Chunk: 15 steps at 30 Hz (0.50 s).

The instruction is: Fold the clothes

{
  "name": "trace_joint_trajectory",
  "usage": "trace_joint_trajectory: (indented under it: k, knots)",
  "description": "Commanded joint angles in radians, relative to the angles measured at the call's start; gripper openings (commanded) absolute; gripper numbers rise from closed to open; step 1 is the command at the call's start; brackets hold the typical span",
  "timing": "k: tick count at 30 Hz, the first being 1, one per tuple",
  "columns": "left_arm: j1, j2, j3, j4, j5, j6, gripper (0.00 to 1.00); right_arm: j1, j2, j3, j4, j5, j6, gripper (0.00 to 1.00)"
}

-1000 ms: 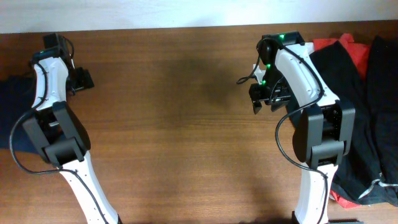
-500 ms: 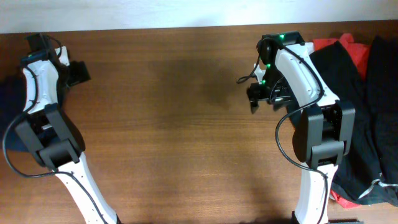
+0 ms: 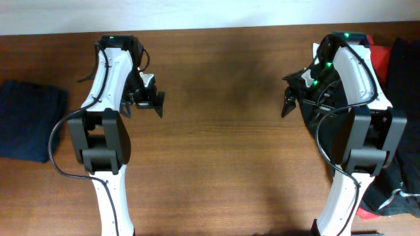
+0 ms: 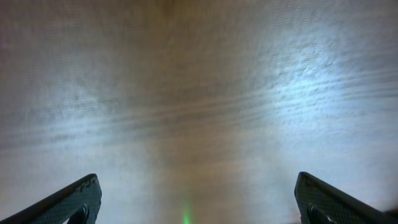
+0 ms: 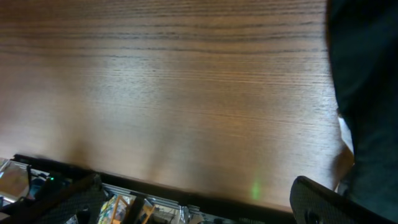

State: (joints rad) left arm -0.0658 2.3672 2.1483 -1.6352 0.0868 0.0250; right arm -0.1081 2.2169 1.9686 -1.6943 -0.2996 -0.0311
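Observation:
The dark navy shorts [image 3: 29, 119] lie folded at the table's far left edge in the overhead view. My left gripper [image 3: 148, 103] is open and empty over bare wood, well right of the shorts; its wrist view [image 4: 198, 199] shows only blurred table. My right gripper [image 3: 294, 98] is open and empty, just left of a pile of black clothes [image 3: 394, 118] with red cloth [image 3: 375, 56] under it. The right wrist view [image 5: 199, 205] shows wood and the black cloth [image 5: 367, 93] at the right.
The wooden table [image 3: 216, 164] spans the view, with a white wall along the back. A bit of white fabric [image 3: 397, 196] shows at the lower right of the pile. The right wrist view shows the table's edge [image 5: 155, 183] with clutter beyond it.
The left arm has swung from the far left edge toward the middle, leaving the folded navy shorts uncovered at the left. The right arm has shifted right, toward the clothes pile.

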Motion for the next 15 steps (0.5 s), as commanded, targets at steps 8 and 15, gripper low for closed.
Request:
trace_joint_trajectory:
  k: [8, 15]
  knots:
    - [-0.004, -0.113, 0.001, -0.053, -0.129, -0.089, 0.99, -0.005, -0.111, 0.011, 0.018, 0.074, -0.020, 0.99]
    - [-0.026, -0.481, -0.175, -0.029, -0.113, -0.116, 0.99, -0.003, -0.457, 0.011, 0.057, 0.045, -0.021, 0.99]
